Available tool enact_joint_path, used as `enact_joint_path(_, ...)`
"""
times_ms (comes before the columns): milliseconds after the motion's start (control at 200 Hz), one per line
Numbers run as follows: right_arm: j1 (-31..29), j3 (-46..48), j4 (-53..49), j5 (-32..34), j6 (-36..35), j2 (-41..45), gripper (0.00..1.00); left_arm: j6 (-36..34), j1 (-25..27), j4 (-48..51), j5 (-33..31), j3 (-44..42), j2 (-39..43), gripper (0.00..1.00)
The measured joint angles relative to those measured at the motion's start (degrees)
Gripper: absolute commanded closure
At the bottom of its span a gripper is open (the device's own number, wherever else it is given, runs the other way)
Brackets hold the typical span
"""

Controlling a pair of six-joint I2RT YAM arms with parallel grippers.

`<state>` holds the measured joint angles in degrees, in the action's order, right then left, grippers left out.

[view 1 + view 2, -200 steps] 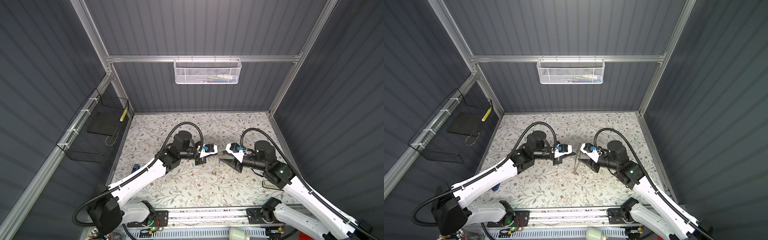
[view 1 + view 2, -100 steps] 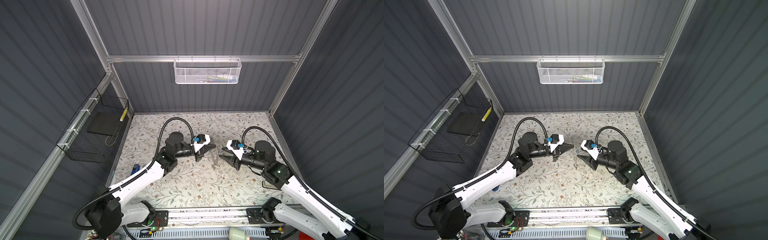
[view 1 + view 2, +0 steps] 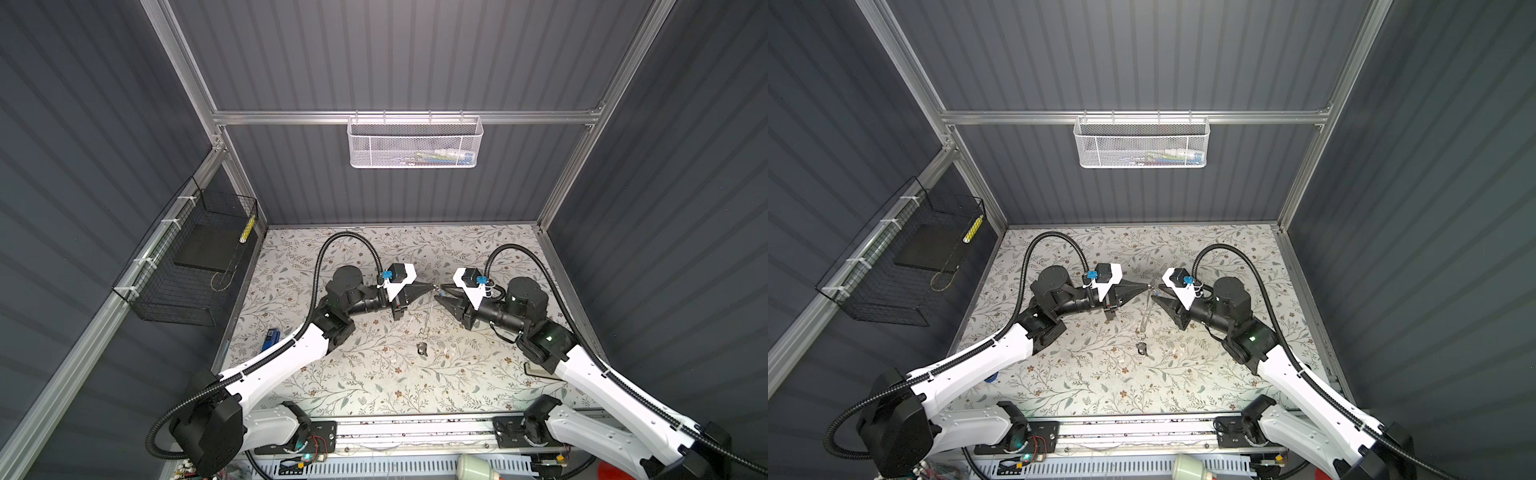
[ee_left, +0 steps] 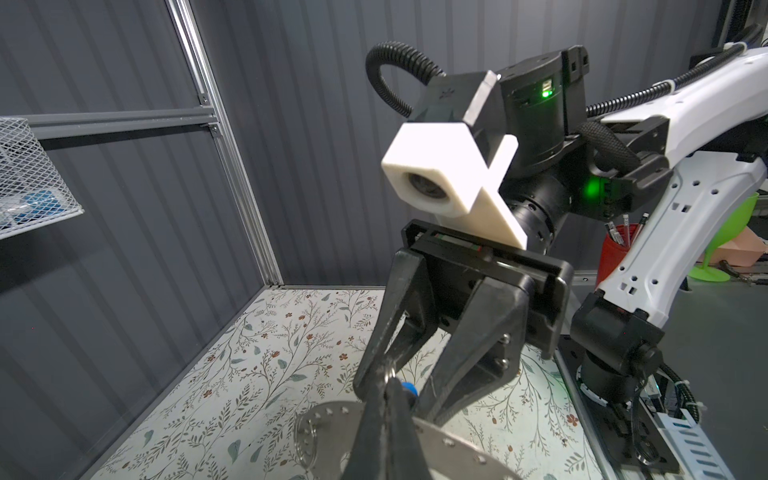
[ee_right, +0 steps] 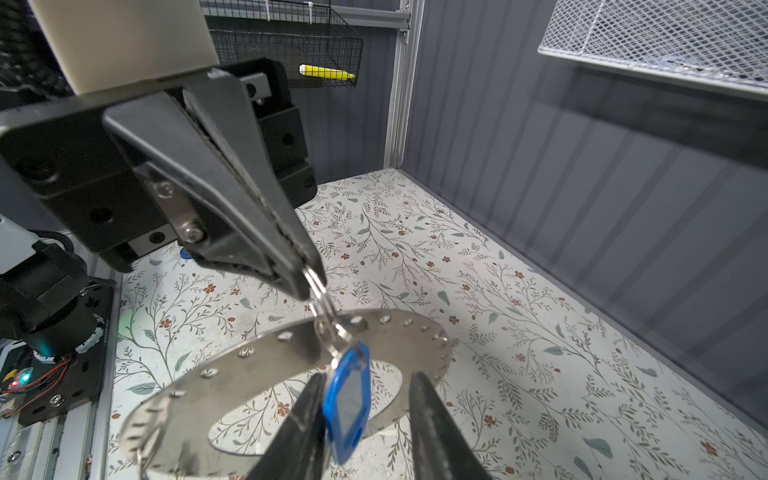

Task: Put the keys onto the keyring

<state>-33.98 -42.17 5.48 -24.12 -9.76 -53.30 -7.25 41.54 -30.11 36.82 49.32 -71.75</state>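
Where the two arms meet nose to nose above the middle of the floral mat (image 3: 374, 374), the left gripper (image 5: 305, 282) is clenched tight, its fingertips pinching a small metal loop (image 5: 317, 279) that runs down to the silvery key's blue tag (image 5: 347, 399). The loop meets the far rim of the keyring (image 5: 232, 370), a flat grey band dotted with small holes, though the right wrist view does not settle whether it passes through one of those holes. The keyring is off the mat, casting a shadow beneath itself. In a top view it shows edge-on as a thin line (image 3: 1143, 311) slanting from the fingertips down toward the near side. The right gripper (image 5: 365, 378) has its jaws parted, one finger on each side of the blue tag. One finger is at the tag's edge and the other stands clear of it, so the tag is bracketed and not squeezed. The tag hangs over the keyring's open middle. The black key (image 3: 422, 348) sits apart from all this, low on the mat just nearer than the keyring's bottom end; whether it touches the ring I cannot tell. A blue block (image 3: 270, 337) lies at the mat's left edge, well away from both grippers.
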Motion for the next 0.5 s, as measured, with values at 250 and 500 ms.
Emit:
enact_joint_path(250, -1.0, 0.0, 0.9, 0.1, -0.4, -0.8, 0.82, 0.5, 0.0, 0.0, -1.2, 0.0, 0.0, 1.00)
enact_joint_path(500, -1.3, 0.0, 0.2, 0.1, -1.2, -1.7, 1.00, 2.2, 0.0, -0.5, -3.0, 0.0, 0.0, 1.00)
